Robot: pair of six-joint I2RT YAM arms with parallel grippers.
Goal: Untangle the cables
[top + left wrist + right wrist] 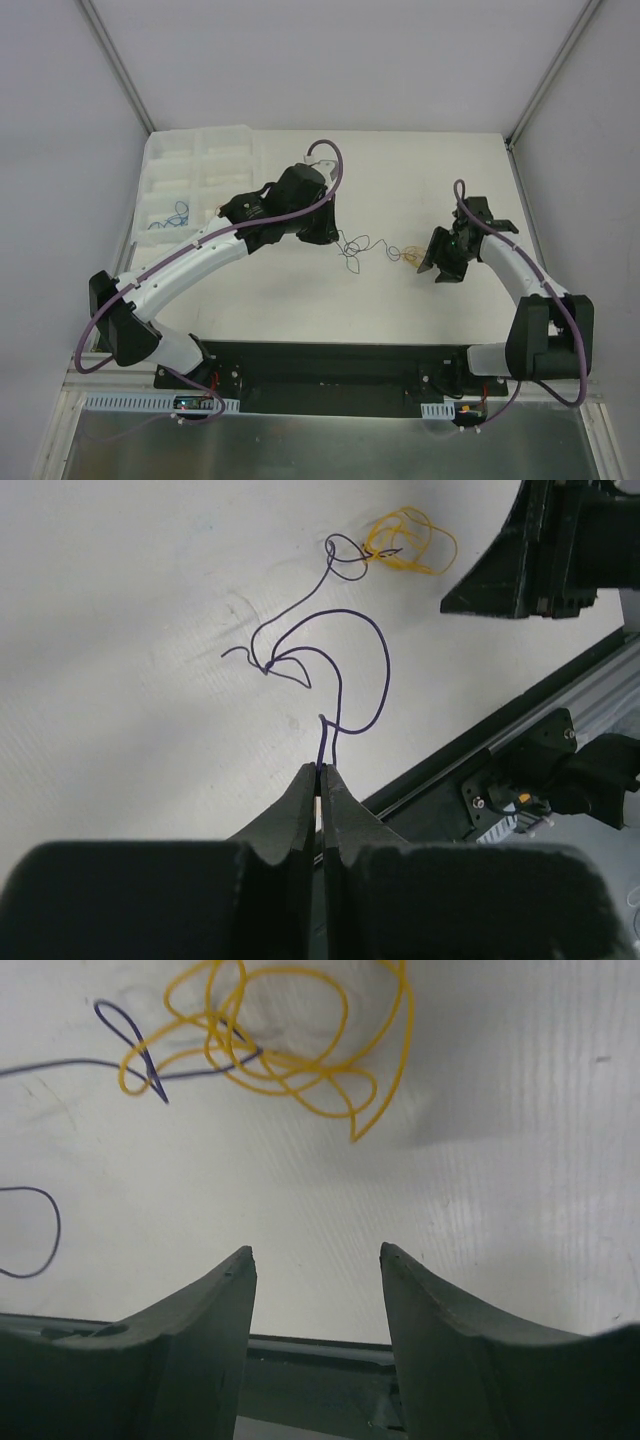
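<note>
A thin dark blue cable (352, 250) lies looped on the white table and runs right into a small yellow cable bundle (408, 253). My left gripper (335, 232) is shut on a bend in the blue cable. The cable's loops (386, 670) spread ahead of it toward the yellow bundle (405, 565). My right gripper (428, 265) is open and empty just right of the yellow bundle. In the right wrist view the gripper (315, 1255) hovers short of the yellow bundle (270, 1065), and the blue cable (60, 1063) threads into the bundle's left side.
A white compartment tray (200, 160) stands at the back left with a small blue wire (178, 213) in one cell. The black base rail (330, 365) runs along the near table edge. Grey walls enclose the table on three sides.
</note>
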